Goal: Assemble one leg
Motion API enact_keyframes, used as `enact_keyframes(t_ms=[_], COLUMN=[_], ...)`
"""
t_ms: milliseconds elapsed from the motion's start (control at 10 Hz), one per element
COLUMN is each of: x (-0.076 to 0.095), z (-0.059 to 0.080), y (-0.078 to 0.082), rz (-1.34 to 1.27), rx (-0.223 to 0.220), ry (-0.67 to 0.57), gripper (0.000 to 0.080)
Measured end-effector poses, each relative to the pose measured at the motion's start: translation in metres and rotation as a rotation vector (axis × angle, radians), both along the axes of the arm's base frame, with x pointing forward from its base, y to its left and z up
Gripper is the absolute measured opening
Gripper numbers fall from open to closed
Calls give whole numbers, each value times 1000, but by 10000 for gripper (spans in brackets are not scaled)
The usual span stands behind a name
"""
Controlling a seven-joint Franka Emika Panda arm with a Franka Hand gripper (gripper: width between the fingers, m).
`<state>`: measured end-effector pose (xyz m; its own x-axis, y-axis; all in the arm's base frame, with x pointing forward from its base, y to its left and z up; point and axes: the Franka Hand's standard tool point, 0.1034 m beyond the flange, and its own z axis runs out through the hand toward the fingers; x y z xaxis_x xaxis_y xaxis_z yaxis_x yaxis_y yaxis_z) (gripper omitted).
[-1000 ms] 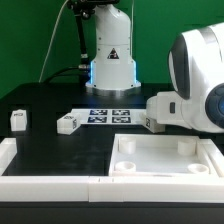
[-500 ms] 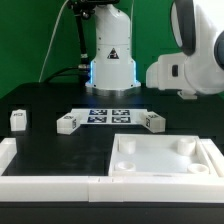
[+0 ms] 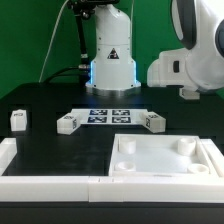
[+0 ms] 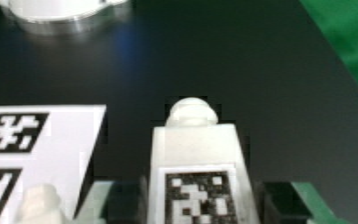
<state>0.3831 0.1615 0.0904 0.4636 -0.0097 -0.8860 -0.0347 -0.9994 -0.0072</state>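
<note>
Gripper (image 4: 201, 198): clamped on the leg (image 4: 197, 150), with one finger (image 4: 293, 205) against each long side.
Held leg: sits in the jaws above the table. Its tagged face is turned to the wrist camera, and its rounded peg (image 4: 190, 108) points out past the fingertips toward the robot base (image 4: 60, 8).
Arm (image 3: 190, 62): stands high at 2 o'clock in the exterior view. The gripper itself is visible from there.
Marker board (image 3: 108, 116): lies flat on the black table (image 3: 60, 145) at mid-scene, in front of the base.
Second leg (image 3: 152, 122): lies on the table just beside the board, at its 3 o'clock.
Third leg (image 3: 67, 123): lies just beside the board, at its 9 o'clock.
Fourth leg (image 3: 18, 119): is farther out at 9 o'clock, well apart from the board.
Square panel (image 3: 160, 160): lies flat at the board's 5 o'clock, near the front.
White rail (image 3: 50, 182): runs along the front at 7 o'clock.
</note>
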Motion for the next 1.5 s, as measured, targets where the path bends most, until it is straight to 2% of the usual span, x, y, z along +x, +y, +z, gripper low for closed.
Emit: enact_keyframes(t_ms=[100, 200, 300, 400, 600, 700, 800, 900, 1000, 1200, 1300, 1500], x=[-2, 4, 18, 22, 38, 38, 40, 49, 47, 48, 42, 49], z=[1, -7, -5, 8, 14, 19, 19, 22, 23, 23, 19, 21], y=[-1, -5, -7, -9, -10, -12, -12, -10, -10, -4, -6, -9], rz=[0, 6, 10, 12, -18, -25, -32, -45, -35, -59, -46, -5], rx=[-1, 19, 13, 8, 12, 15, 16, 25, 35, 55, 50, 66], ry=[6, -20, -124, -224, -512, -656, -745, -917, -1062, -1266, -1224, -1238], gripper=[288, 288, 288, 288, 288, 288, 288, 288, 288, 290, 290, 290])
